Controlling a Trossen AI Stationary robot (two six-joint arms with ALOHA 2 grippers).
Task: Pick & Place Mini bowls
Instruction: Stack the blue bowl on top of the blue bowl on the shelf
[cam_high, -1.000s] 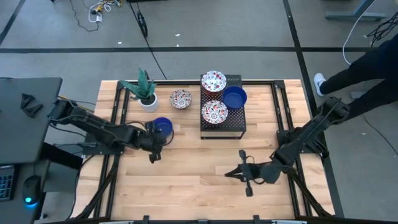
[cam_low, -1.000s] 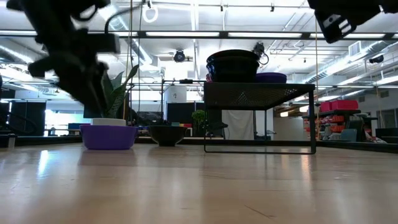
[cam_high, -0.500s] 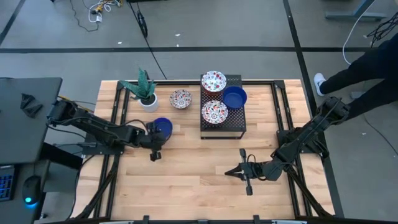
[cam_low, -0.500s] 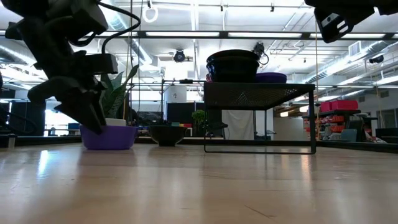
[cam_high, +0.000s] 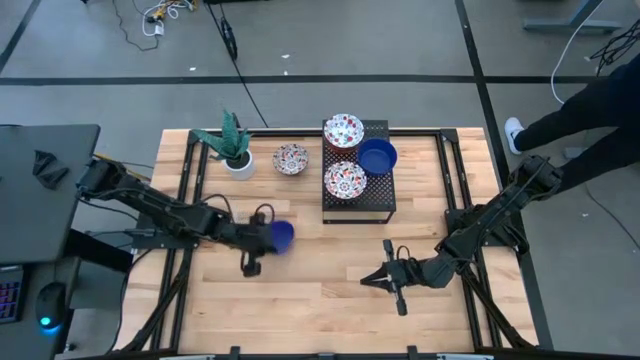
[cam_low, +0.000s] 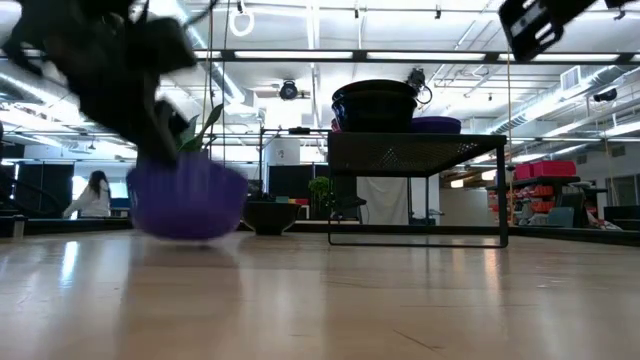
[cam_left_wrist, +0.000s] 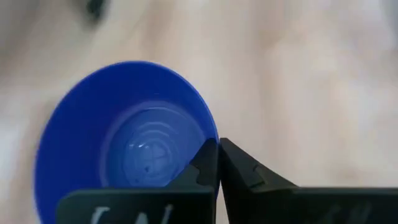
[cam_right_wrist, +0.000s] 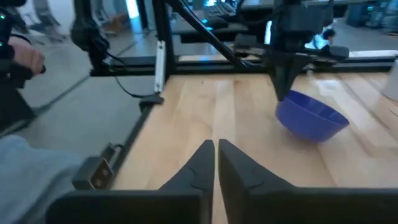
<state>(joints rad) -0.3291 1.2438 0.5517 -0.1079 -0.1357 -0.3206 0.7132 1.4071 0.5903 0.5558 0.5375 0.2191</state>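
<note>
Left claw (cam_high: 262, 240) clenched on the rim of a solid blue mini bowl (cam_high: 281, 234), lifted off the bench (cam_high: 320, 290) left of the black rack (cam_high: 358, 205), right claw (cam_high: 385, 278) pinched empty below the rack

Blue bowl (cam_high: 282, 234) tilted, lifted; three bowls on rack, one beside

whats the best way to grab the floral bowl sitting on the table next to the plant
Pinch the rim of the floral bowl, coming down from above. It sits upright and open with a thin wall, so one finger goes inside, one outside. Pick the rim side away from the plant pot and the black rack.
</note>
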